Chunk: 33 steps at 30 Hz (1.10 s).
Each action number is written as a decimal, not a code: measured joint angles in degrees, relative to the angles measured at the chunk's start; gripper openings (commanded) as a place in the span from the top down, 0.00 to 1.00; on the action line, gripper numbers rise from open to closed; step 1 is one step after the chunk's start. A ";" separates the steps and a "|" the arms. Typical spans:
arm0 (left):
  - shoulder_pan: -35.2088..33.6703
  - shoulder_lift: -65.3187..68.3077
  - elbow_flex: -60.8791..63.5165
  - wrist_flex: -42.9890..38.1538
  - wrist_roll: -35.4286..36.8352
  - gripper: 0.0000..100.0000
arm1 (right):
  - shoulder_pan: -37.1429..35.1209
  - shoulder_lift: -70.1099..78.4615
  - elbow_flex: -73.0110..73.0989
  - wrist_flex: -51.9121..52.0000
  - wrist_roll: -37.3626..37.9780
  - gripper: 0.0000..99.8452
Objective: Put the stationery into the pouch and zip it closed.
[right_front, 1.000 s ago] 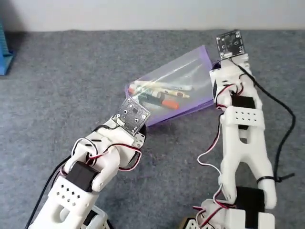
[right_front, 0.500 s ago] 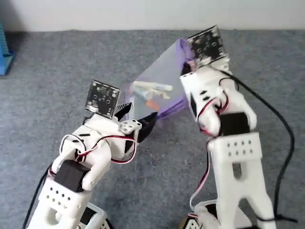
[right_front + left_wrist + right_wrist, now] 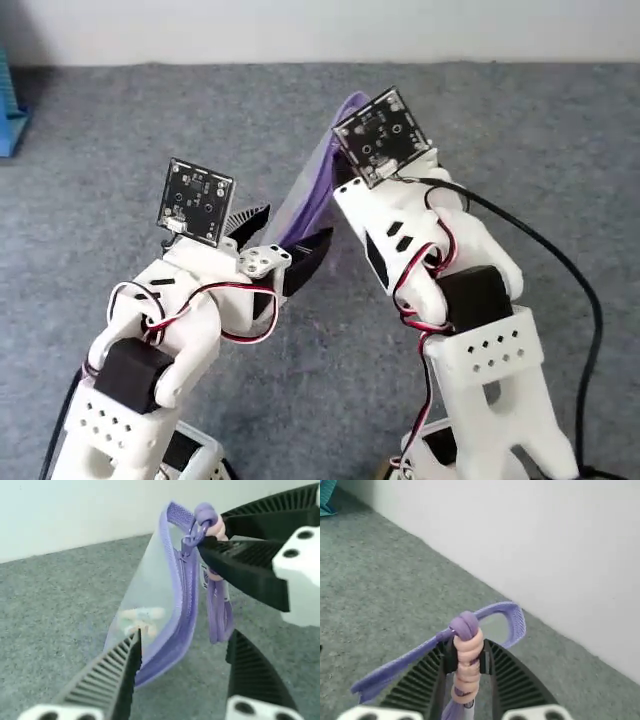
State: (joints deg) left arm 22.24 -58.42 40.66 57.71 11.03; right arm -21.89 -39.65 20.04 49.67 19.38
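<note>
The clear pouch with a purple zip hangs off the table, tilted, with pens showing through its lower part. My right gripper is shut on the pink and purple zip pull cord at the pouch's top end, also seen from the left wrist as black fingers. My left gripper is open, its two fingers standing on either side of the pouch's lower end without touching it. From above, the purple pouch hangs between the left gripper and the right arm's wrist.
Grey carpet covers the table, with a white wall along the back. A blue object stands at the far left edge. Both arms crowd the middle of the table.
The right arm swung left and raised the pouch by its pull, from being held up between both grippers to hanging. The left gripper came off the pouch's corner, opened and rose.
</note>
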 measured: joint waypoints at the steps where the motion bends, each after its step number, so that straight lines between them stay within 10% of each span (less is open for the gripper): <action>1: 0.00 0.00 0.88 -1.23 0.00 0.74 | -0.09 0.00 0.00 0.00 0.00 0.99; 15: 0.09 0.00 12.48 -18.29 -5.98 0.88 | -0.09 -0.44 -2.02 4.84 0.00 0.99; 33: 9.23 -0.79 14.86 -14.59 -11.78 0.99 | 4.22 1.41 -2.11 2.90 0.00 0.99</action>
State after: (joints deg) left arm 31.47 -59.21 55.52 43.12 -0.75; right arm -17.67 -38.24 17.93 52.57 19.38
